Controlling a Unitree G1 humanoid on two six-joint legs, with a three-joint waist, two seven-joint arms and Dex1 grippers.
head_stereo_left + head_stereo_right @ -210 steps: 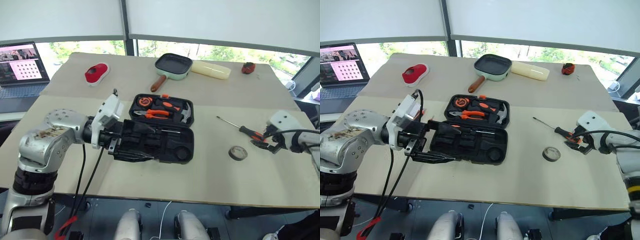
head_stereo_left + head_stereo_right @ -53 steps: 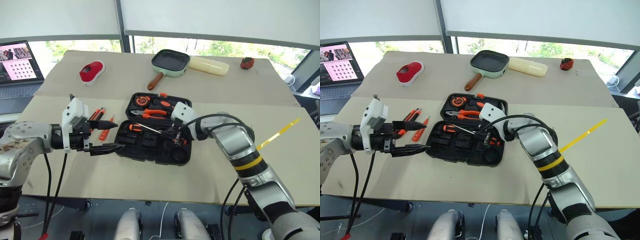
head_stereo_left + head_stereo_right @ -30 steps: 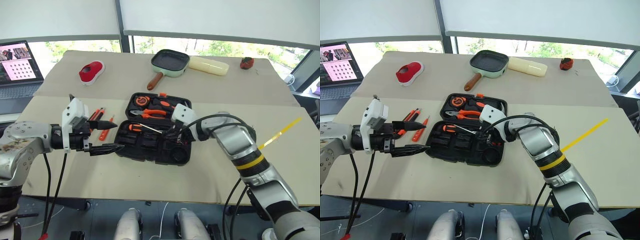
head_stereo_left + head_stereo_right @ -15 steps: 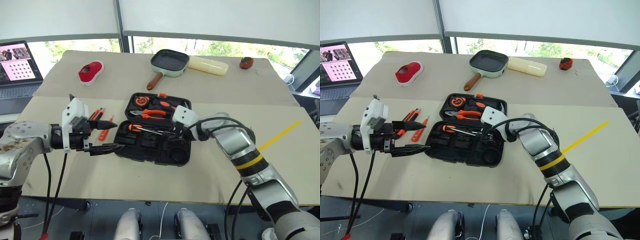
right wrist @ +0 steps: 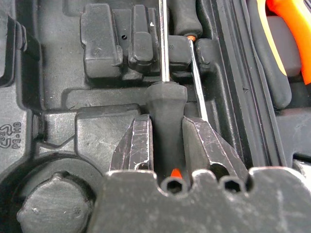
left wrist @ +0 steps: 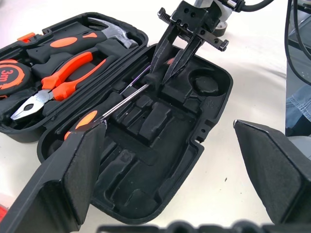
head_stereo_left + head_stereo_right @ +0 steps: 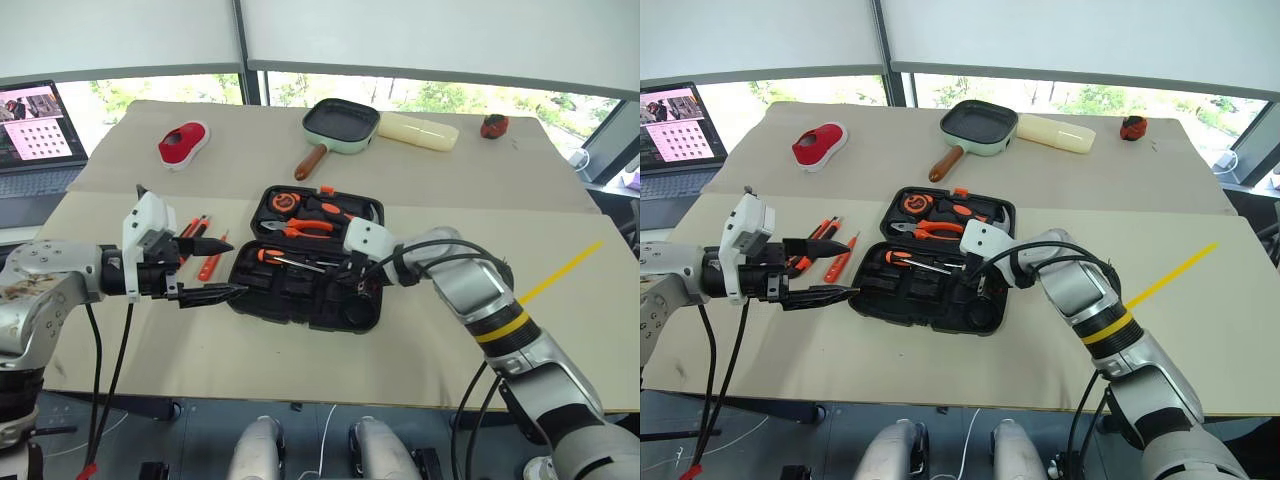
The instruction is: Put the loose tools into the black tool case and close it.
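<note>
From the head views, the right hand [image 7: 352, 274] reaches into the black tool case [image 7: 300, 300], open on the surface; the left hand [image 7: 205, 270] hovers beside it, spread wide and empty.

The right wrist view shows its fingers [image 5: 137, 145] pinching a screwdriver [image 5: 165, 131] over a slot. Released askew, the handle could sit proud and block the lid.

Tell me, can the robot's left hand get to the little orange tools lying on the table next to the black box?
Probably yes. The left gripper is open and holds nothing, and the loose orange tools lie on the table just beside it, left of the black tool case, with nothing between them.
</note>
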